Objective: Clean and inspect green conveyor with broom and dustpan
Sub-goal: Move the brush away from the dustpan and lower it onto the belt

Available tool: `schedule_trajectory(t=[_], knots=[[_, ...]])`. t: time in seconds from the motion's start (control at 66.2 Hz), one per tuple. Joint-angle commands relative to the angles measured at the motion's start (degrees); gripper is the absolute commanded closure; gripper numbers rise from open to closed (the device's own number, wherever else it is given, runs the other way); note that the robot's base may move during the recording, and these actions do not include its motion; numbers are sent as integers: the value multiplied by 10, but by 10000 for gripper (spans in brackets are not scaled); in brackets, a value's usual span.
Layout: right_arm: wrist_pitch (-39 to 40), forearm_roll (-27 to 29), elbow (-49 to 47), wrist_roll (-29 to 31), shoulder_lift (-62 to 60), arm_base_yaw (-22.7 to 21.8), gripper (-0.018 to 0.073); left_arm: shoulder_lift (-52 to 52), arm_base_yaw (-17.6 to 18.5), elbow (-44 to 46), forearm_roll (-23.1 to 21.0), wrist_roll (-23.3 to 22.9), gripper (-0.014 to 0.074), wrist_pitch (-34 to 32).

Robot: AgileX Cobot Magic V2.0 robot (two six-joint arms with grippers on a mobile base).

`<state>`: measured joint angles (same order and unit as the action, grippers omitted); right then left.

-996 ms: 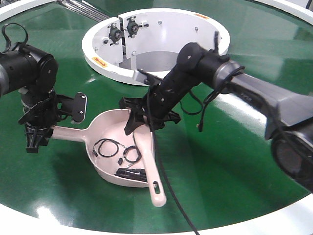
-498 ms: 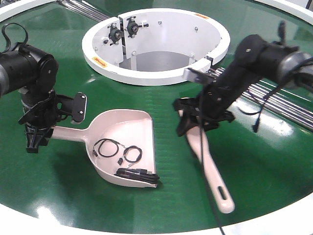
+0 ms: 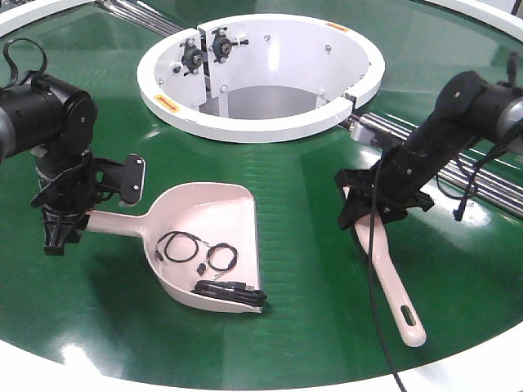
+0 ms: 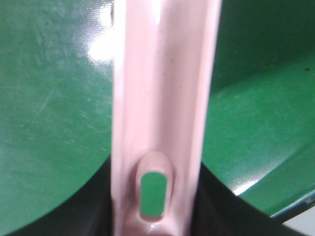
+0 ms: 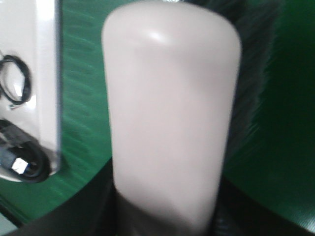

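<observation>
I see left gripper (image 3: pixel 61 219) pinching dustpan (image 3: pixel 204 220) by handle end; scoop flat on green conveyor (image 3: pixel 310 269), black cables (image 3: pixel 196 249) inside. Right gripper (image 3: pixel 382 204) clamped on broom (image 3: pixel 392 282) near head, handle sloping toward camera, well right of dustpan. White hub (image 3: pixel 261 126) behind both.

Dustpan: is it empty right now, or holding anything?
Not empty. Coiled black cables lie inside the dustpan, toward its mouth, seen in the front view.
</observation>
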<state>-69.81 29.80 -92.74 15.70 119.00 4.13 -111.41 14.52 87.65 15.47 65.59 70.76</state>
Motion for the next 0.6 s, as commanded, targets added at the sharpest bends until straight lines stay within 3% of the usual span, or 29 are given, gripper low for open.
schedule_trajectory(t=[0.0, 0.438, 0.589], knots=[[-41, 27, -12, 32, -9, -5, 560, 28, 2, 17, -4, -8, 603, 14], [-39, 33, -12, 40, 33, -5, 557, 28, 2, 17, -4, -8, 603, 14], [-39, 31, -12, 43, 33, -5, 517, 28, 2, 17, -4, -8, 603, 14]])
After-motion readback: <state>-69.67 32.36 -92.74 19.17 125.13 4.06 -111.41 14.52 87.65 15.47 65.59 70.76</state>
